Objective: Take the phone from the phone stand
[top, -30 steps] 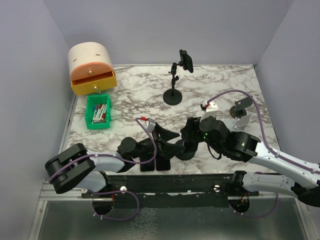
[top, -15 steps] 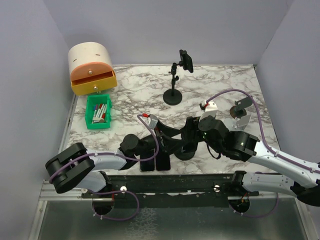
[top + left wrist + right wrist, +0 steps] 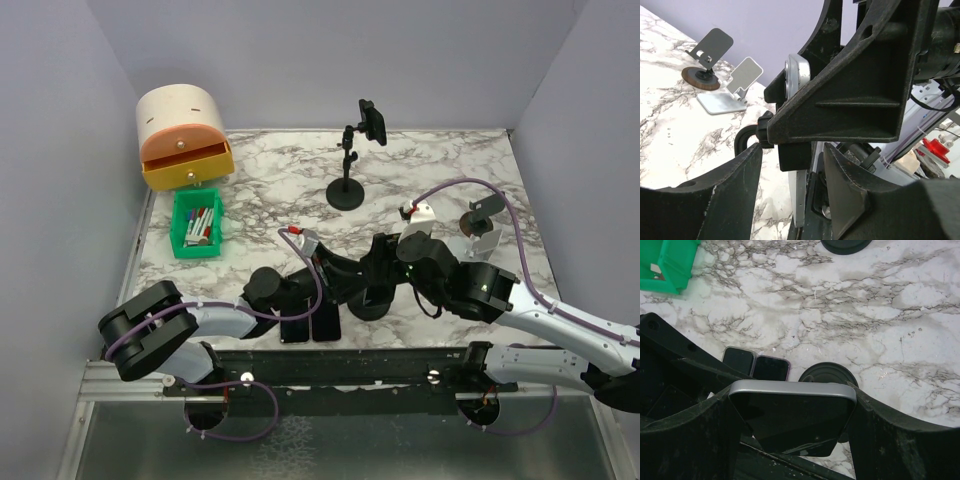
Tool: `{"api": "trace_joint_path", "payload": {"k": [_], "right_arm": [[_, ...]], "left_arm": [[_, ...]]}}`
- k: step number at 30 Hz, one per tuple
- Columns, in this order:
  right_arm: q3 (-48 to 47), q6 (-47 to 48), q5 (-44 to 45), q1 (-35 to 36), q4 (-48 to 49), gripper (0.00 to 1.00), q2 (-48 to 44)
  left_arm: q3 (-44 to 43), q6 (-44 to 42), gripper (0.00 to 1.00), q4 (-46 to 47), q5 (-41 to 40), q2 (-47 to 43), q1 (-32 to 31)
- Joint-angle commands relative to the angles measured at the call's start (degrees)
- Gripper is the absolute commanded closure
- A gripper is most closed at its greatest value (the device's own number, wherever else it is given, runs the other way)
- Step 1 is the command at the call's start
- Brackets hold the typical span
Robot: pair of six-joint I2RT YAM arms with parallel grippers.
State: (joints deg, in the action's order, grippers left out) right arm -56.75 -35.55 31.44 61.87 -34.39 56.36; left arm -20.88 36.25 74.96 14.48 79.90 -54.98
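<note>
A black phone with a silver edge point(image 3: 790, 415) stands upright on a phone stand with a round black base point(image 3: 368, 306) near the front middle of the table; the base also shows in the right wrist view point(image 3: 828, 374). My right gripper point(image 3: 792, 402) is shut on the phone's two side edges from above; in the top view it point(image 3: 385, 262) hides the phone. My left gripper point(image 3: 792, 150) is open, one finger on each side of the phone's silver edge point(image 3: 799, 190), with gaps on both sides. In the top view it point(image 3: 345, 275) reaches in from the left.
Two phones lie flat at the front edge point(image 3: 295, 328) point(image 3: 325, 325). A second black stand point(image 3: 347, 190) with a clamp stands at the back. Two empty metal stands point(image 3: 482, 225) are at the right. A green bin of pens point(image 3: 197, 222) and a drawer box point(image 3: 183, 137) are at the left.
My left gripper has partly closed, its fingers now around the phone. The right gripper has stayed on the phone.
</note>
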Motion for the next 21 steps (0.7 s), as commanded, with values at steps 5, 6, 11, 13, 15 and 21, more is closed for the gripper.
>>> {"api": "trace_joint_path", "payload": {"k": [5, 6, 11, 13, 15, 21], "right_arm": [[-1.3, -2.1, 0.1, 0.1, 1.3, 1.00, -0.7], [-1.3, -2.1, 0.1, 0.1, 1.3, 1.00, -0.7], [-0.8, -2.5, 0.4, 0.1, 1.3, 1.00, -1.1], [-0.5, -2.9, 0.8, 0.1, 1.3, 1.00, -1.2], [0.0, -3.1, 1.1, 0.1, 1.5, 1.00, -1.6], [1.8, -4.4, 1.1, 0.1, 2.8, 1.00, -2.9]], "left_arm": [[-0.5, 1.2, 0.58, 4.7, -0.4, 1.0, -0.2], [-0.5, 1.3, 0.63, 5.0, -0.3, 1.1, -0.2], [0.8, 1.8, 0.95, 6.6, -0.6, 1.2, -0.1], [1.5, 2.0, 1.00, 7.2, -1.1, 1.1, 0.0], [2.5, 2.7, 1.00, 8.8, -1.6, 1.3, 0.2], [5.9, 8.5, 1.00, 20.0, -2.5, 5.3, 2.2]]}}
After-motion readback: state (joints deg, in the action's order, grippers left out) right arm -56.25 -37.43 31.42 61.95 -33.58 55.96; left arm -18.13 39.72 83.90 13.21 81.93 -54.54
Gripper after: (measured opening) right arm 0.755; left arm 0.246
